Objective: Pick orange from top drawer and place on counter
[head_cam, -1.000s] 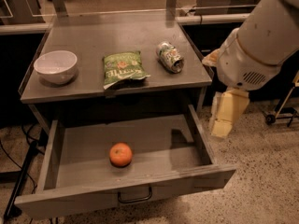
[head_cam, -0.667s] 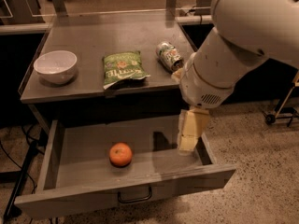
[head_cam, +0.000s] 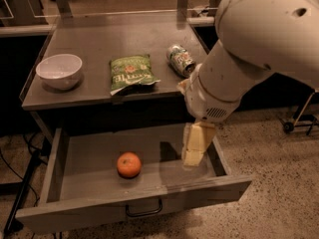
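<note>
The orange (head_cam: 129,164) lies on the floor of the open top drawer (head_cam: 94,153), left of its middle. The drawer's front panel with a dark wire handle (head_cam: 143,211) faces me. My gripper (head_cam: 194,151) hangs from the big white arm over the right part of the drawer, pointing down, to the right of the orange and apart from it. It holds nothing that I can see. The grey counter (head_cam: 99,44) is above the drawer.
On the counter stand a white bowl (head_cam: 59,70) at the left, a green snack bag (head_cam: 130,72) in the middle and a crushed can (head_cam: 180,59) at the right. The arm covers the counter's right edge. Speckled floor lies to the right.
The arm has swung left from beside the table to over the drawer's right part, and the gripper has come closer to the orange. The orange has not moved.
</note>
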`<state>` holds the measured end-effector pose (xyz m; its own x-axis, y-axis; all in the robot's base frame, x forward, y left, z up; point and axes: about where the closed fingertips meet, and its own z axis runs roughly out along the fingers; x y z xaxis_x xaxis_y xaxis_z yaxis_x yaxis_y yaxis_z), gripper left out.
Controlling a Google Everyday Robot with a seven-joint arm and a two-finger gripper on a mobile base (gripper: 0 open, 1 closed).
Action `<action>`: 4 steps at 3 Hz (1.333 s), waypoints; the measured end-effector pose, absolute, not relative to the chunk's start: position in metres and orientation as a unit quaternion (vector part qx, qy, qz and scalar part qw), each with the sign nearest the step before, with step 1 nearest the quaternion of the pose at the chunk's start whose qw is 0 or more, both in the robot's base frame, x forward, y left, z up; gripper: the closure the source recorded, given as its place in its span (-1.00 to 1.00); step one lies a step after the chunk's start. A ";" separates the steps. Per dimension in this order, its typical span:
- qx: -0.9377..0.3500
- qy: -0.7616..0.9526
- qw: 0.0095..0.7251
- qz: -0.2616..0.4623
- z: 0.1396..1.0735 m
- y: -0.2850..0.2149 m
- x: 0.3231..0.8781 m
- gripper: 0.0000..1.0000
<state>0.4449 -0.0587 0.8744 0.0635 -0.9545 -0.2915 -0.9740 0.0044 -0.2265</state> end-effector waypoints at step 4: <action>-0.731 0.655 0.170 0.084 0.759 0.046 0.482 -1.00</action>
<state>0.4819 0.0463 0.7586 0.1270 -0.9296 -0.3460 -0.9870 -0.0837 -0.1375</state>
